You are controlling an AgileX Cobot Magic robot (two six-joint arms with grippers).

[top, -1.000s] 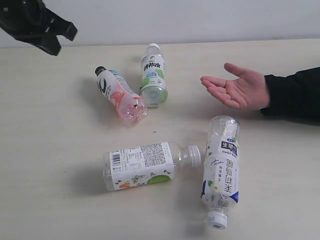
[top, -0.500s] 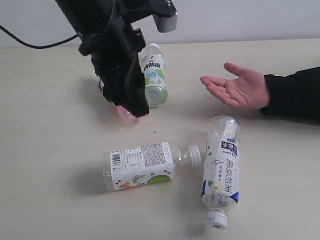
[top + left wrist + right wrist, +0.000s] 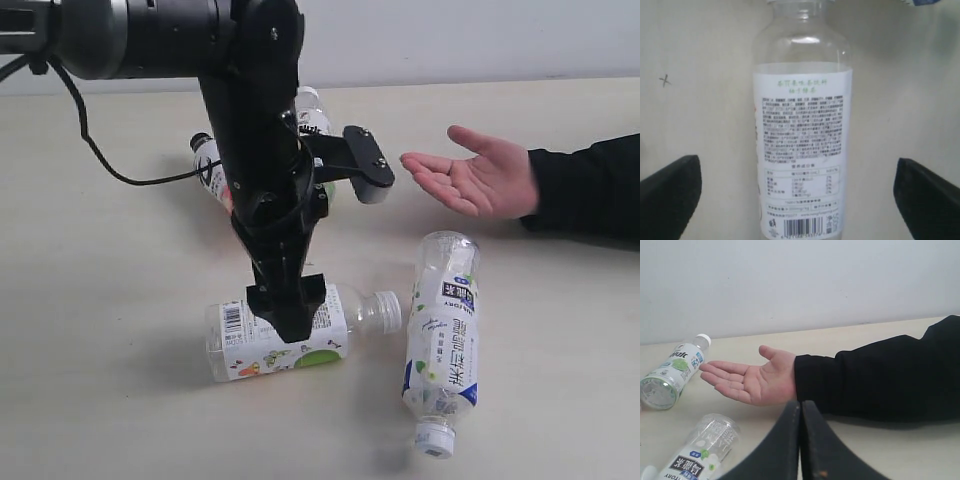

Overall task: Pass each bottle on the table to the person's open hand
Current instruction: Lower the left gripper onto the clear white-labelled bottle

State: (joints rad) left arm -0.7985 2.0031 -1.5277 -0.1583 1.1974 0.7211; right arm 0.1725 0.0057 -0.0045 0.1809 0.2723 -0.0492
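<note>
Left gripper (image 3: 289, 322): jaws wide apart, down over the white-label bottle (image 3: 802, 130).
White-label bottle: on its side on the table (image 3: 90, 260), right between the fingers, untouched.
Right gripper (image 3: 800, 412): fingers pressed together, nothing held.
Open hand (image 3: 472, 180): palm up, well apart from that bottle.

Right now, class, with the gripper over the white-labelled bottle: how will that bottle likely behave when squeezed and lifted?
The bottle looks empty, no liquid showing through its clear walls, so probably light. It lies on its round side on the table, so an off-centre touch may roll it. The open left gripper straddles thin-looking plastic that may dent.
</note>
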